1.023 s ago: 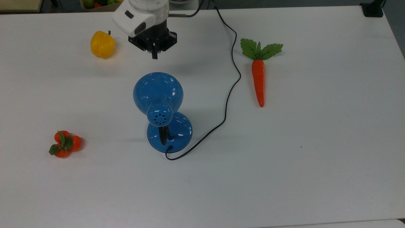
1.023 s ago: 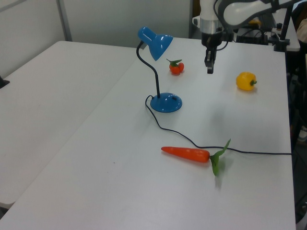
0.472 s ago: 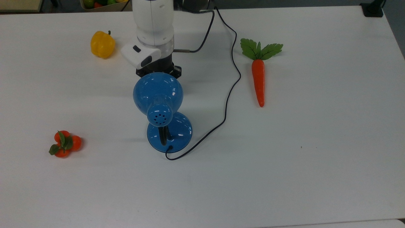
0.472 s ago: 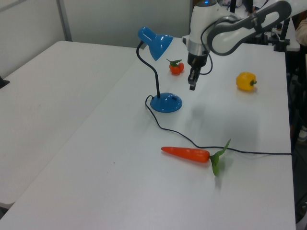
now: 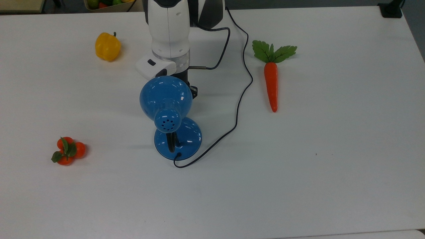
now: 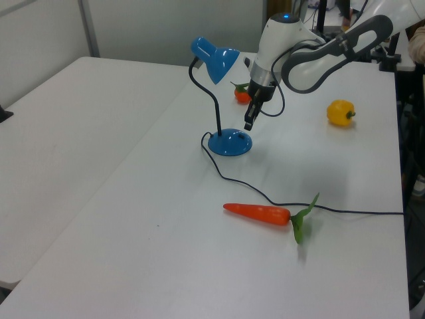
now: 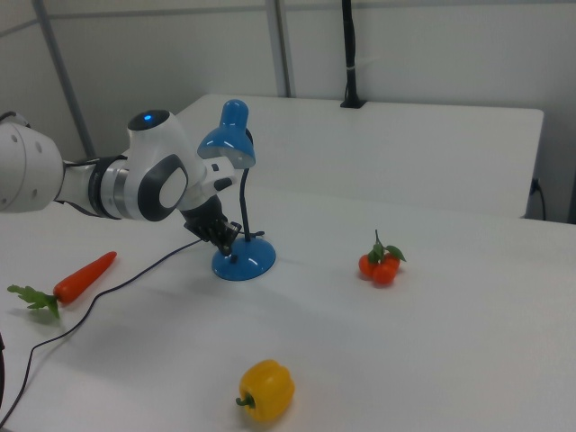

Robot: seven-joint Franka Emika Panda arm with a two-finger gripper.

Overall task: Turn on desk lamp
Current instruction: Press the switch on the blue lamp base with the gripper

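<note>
Lamp (image 5: 166, 99), glossy blue, black gooseneck.

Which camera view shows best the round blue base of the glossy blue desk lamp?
The left view: the round blue base lies fully open, the gripper just above it. In the top view the dome shade covers part of the base. In the right view the gripper overlaps it.

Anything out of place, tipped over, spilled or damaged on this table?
Nothing stands out. The desk lamp stands upright on its base, its cord trailing loosely across the table. The carrot, yellow pepper and tomatoes lie apart, intact. The gripper hangs just above the lamp's base.
</note>
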